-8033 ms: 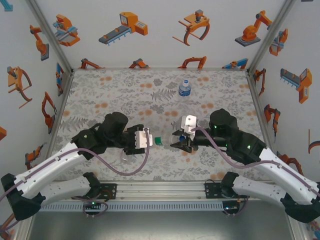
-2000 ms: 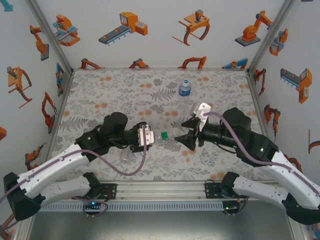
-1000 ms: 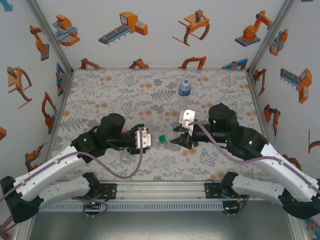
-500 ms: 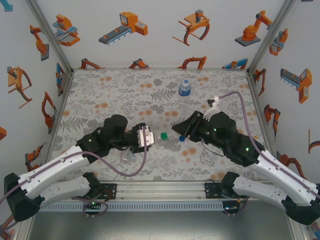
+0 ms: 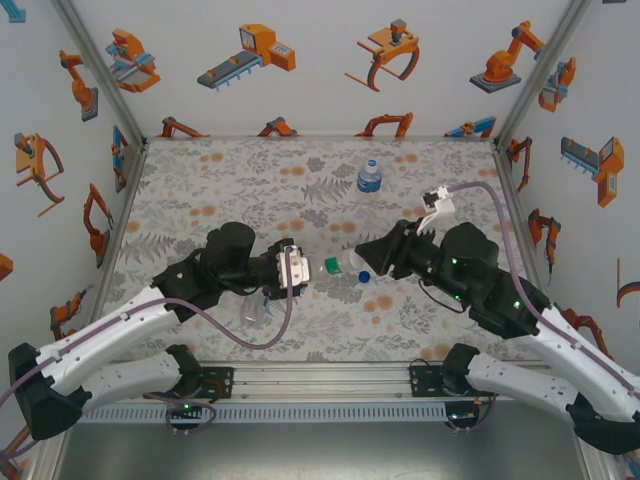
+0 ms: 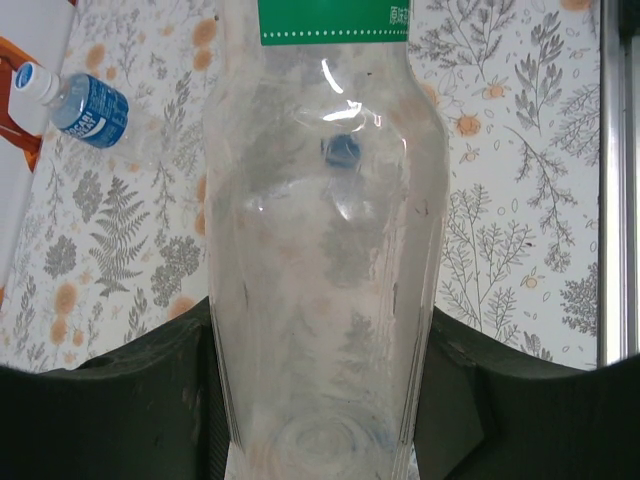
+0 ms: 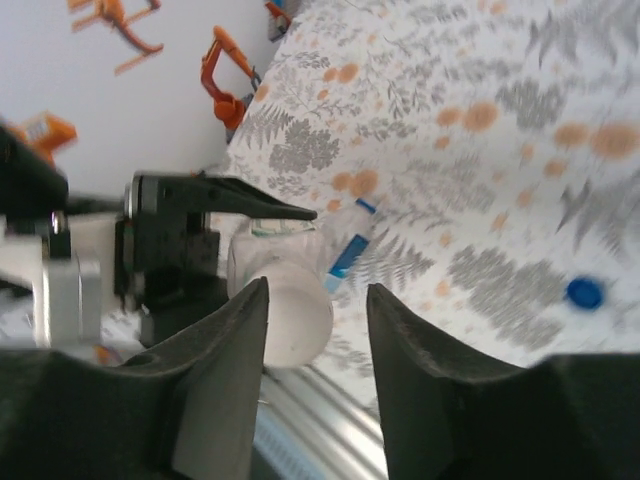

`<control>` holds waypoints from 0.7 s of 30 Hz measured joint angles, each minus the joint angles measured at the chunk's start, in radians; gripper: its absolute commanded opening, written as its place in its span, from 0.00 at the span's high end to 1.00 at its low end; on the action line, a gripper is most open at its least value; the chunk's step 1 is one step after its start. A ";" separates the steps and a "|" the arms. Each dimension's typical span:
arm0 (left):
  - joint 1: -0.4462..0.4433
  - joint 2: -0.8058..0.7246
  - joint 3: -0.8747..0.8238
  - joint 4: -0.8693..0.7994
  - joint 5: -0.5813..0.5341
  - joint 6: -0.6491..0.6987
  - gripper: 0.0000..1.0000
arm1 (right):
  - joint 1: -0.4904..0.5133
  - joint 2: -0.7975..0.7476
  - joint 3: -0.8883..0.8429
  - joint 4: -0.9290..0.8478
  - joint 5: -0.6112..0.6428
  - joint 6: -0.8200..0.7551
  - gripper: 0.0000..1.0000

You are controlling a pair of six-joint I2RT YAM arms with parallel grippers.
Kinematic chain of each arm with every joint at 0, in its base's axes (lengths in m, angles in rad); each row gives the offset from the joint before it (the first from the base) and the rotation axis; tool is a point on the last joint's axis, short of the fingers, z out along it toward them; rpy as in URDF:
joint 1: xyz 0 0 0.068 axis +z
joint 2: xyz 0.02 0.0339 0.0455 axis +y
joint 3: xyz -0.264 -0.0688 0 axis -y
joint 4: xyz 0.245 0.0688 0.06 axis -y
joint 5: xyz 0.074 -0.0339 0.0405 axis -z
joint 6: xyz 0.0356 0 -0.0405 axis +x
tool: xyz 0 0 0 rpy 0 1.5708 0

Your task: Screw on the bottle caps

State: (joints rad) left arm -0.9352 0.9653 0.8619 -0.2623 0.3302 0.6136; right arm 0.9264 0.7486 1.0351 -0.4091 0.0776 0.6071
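The left pincer [image 5: 291,272] holds a clear bottle with a green band [image 5: 332,266] by its lower body. Its fingers [image 6: 150,400] press on both flanks in the left wrist view. The bottle hangs level above the desk [image 5: 200,190]. Its long axis runs left to right, and the neck points straight at the right pincer [image 7: 317,292].

That pincer meets the bottle head-on with its fingers standing apart. A whitish round end [image 7: 290,318] sits in the gap. The view is blurred there, but it is probably the bottle's own uncapped end. Patterned desk shows between it and one finger, so I judge it framed and not yet gripped.

The right arm is the nearer one. The next move likely calls for closing squarely on that end and turning about the bottle's axis.

A small blue cap [image 5: 364,277] lies on the desk just below the neck. A blue-labelled bottle [image 5: 369,178] stands well apart at the back.
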 measured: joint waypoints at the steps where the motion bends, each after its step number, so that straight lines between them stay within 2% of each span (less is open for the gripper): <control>1: 0.000 0.000 0.004 -0.001 0.010 0.000 1.00 | 0.000 -0.007 0.009 0.000 -0.042 -0.091 0.50; 7: 0.000 0.000 0.021 -0.040 0.059 0.000 1.00 | 0.000 0.010 0.092 -0.049 -0.316 -0.536 0.45; 11: 0.000 0.000 0.036 -0.075 0.085 0.000 1.00 | 0.000 0.051 0.133 -0.119 -0.431 -0.733 0.45; 16: 0.000 -0.001 0.042 -0.100 0.109 0.001 1.00 | 0.000 0.095 0.138 -0.168 -0.477 -0.853 0.48; 21: 0.000 -0.006 0.042 -0.116 0.116 0.002 1.00 | 0.000 0.107 0.138 -0.174 -0.493 -0.897 0.57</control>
State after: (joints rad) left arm -0.9356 0.9596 0.9035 -0.3786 0.4465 0.6155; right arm 0.9264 0.8555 1.1736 -0.5831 -0.4156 -0.2897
